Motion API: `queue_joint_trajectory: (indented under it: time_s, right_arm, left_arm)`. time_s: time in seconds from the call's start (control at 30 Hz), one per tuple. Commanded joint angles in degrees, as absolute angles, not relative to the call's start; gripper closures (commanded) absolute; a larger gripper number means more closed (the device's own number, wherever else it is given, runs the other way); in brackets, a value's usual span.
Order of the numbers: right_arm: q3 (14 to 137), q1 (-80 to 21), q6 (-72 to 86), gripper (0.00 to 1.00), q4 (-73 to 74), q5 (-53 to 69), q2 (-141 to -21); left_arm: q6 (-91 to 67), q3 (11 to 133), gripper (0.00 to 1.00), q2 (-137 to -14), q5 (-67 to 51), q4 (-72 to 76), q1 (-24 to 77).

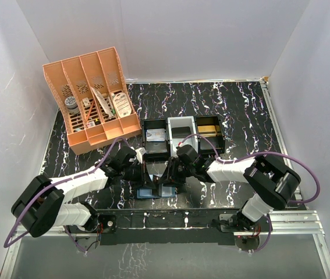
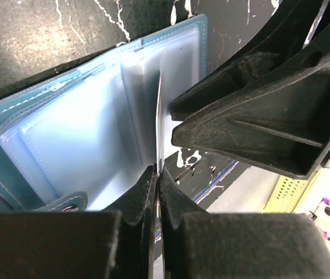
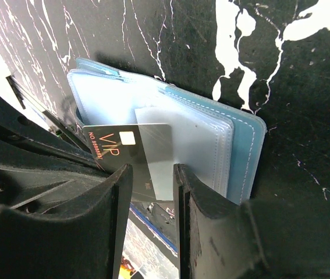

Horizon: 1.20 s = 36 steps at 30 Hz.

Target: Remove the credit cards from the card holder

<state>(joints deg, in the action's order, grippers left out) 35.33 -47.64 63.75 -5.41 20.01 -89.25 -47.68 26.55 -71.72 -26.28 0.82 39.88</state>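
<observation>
Pinching the credit card (image 2: 159,116) edge-on, left gripper (image 2: 158,174) overhangs card holder (image 2: 66,133).

White walls (image 1: 182,35) close in the scene at the back and on both sides, plain and evenly lit, with only soft shadows. The tabletop (image 1: 240,110) is glossy black, veined with white like marble. Silver metal rails (image 1: 304,222) run along its near and right edges — beyond the near one lies a dull grey surface (image 1: 153,258).

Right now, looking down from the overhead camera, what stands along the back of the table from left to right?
Orange desk organizer → black tray → white tray → tray holding something yellow.
</observation>
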Motion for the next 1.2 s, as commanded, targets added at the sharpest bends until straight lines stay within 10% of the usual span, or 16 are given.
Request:
queue_joint_trajectory:
  time_s: [0.0, 0.87, 1.17]
  right_arm:
    - [35.62, -47.77, 63.90, 0.67, -6.66, 17.98, -88.87]
    - [26.83, -47.46, 61.67, 0.16, -19.08, 4.31, -67.13]
    - [20.74, -45.62, 67.51, 0.02, -27.62, 3.42, -59.63]
  left_arm:
    - [-45.46, 28.68, 1.00, -71.35, -25.18, -4.65, 40.08]
    - [-45.83, 26.03, 1.00, -47.68, -9.26, -6.68, 39.86]
    - [-47.03, 21.75, 1.00, -49.15, -41.94, 6.11, 19.02]
